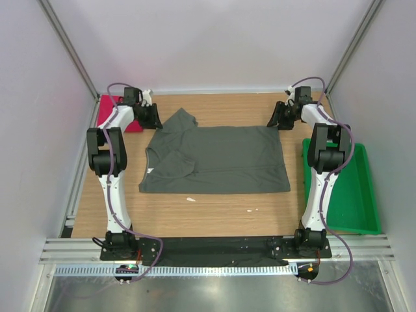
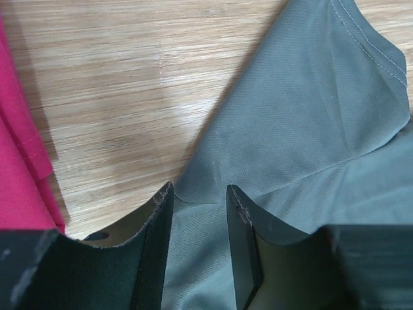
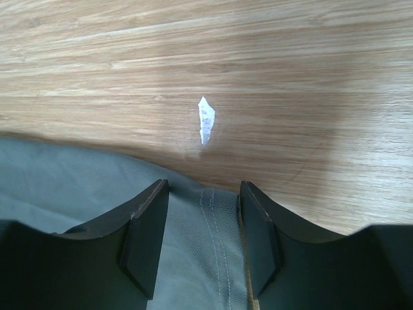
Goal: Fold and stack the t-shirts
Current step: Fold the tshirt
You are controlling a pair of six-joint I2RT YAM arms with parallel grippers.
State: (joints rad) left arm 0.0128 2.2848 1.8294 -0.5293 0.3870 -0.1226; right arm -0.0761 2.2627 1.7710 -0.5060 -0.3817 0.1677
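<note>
The left gripper [image 2: 200, 191] and right gripper [image 3: 203, 188] are set with jaws apart astride the far edge of the grey t-shirt [image 1: 221, 159], where too little cloth could be pinched and dropped mid-fold.

One shirt [image 1: 218, 159] lies spread across the middle of the counter [image 1: 214, 218]. The other shirt [image 1: 106, 104] sits in the far left corner, behind the left arm [image 1: 112, 156]. A tray [image 1: 365, 192] lies along the right edge. The left jaws straddle the first shirt's far left corner, and the right jaws straddle its far right corner.
</note>
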